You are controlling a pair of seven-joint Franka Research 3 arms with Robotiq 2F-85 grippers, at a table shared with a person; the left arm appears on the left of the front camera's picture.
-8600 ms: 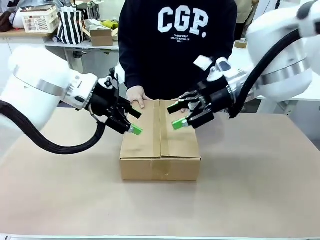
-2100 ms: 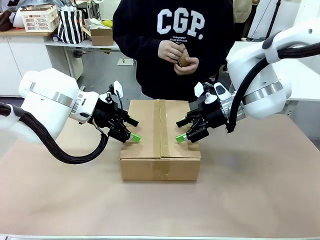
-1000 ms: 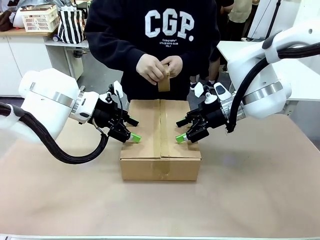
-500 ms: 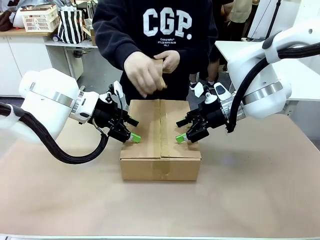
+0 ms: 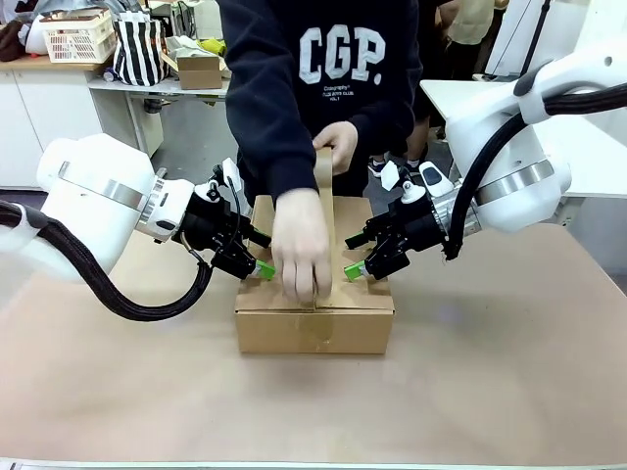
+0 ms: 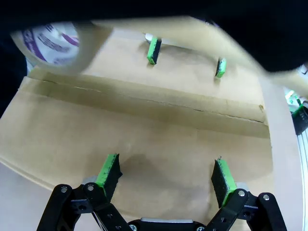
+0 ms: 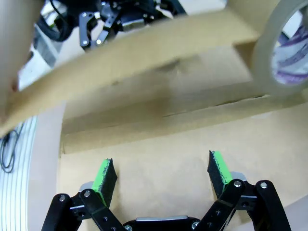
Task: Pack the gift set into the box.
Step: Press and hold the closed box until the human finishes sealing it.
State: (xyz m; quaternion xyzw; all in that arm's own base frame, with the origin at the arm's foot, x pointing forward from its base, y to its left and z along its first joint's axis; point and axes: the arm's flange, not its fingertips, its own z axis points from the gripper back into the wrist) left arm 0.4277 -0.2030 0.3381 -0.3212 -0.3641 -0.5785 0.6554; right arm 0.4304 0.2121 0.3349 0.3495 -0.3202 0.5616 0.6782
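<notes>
My left arm (image 5: 98, 196) reaches in from the left of the box (image 5: 313, 331), its wrist (image 5: 181, 213) angled down toward the box top. My left gripper (image 5: 263, 267) sits at the box's left flap with its jaws spread wide and its green fingertips (image 6: 109, 169) low over the cardboard; I cannot tell whether they touch it. My right arm (image 5: 514, 171) mirrors this from the box's right side. There my right gripper (image 5: 355, 270) is spread just as wide at the right flap, holding nothing.

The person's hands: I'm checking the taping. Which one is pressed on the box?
The lower hand, down on the top seam of the box near its front edge; the other hand is raised, holding the brown tape strip up.
</notes>
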